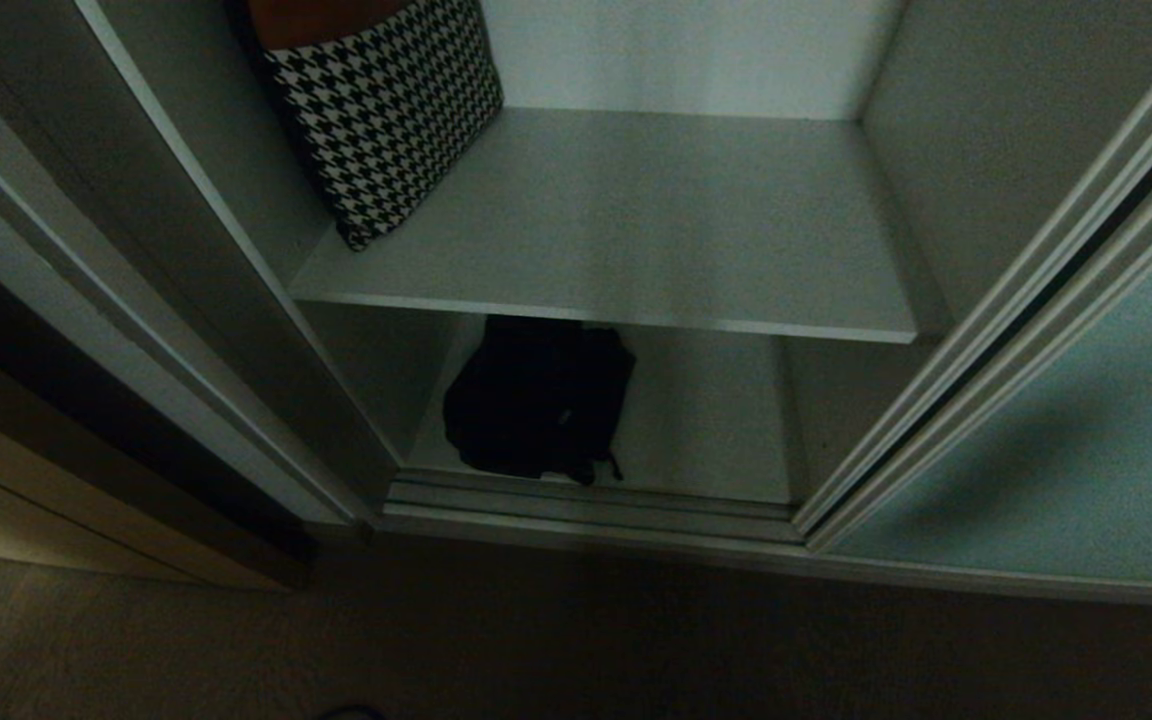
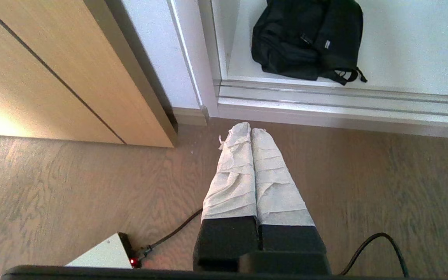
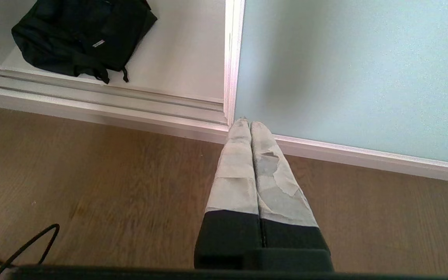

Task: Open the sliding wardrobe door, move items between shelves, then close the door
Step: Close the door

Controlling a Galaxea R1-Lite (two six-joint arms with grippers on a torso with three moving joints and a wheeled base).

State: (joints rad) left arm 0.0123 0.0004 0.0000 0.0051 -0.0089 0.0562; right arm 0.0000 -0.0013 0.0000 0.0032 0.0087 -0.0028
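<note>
The pale teal sliding wardrobe door (image 1: 1086, 440) (image 3: 356, 70) stands slid to the right, and the wardrobe is open. A black fabric bag (image 1: 536, 400) (image 2: 309, 37) (image 3: 80, 33) lies on the bottom shelf (image 1: 706, 420), near its left side. Above it is a grey-white shelf (image 1: 636, 220) with a houndstooth cushion (image 1: 386, 110) leaning at its left. My left gripper (image 2: 251, 130) hangs shut over the wood floor before the door track, empty. My right gripper (image 3: 246, 123) is shut and empty too, its tips near the door's lower left corner. Neither arm shows in the head view.
A light wood cabinet (image 2: 53, 77) stands left of the wardrobe. The silver door track (image 1: 586, 510) (image 2: 325, 101) runs along the threshold. Black cables (image 2: 375, 249) (image 3: 21, 245) and a white box with a red light (image 2: 103, 254) lie on the floor near me.
</note>
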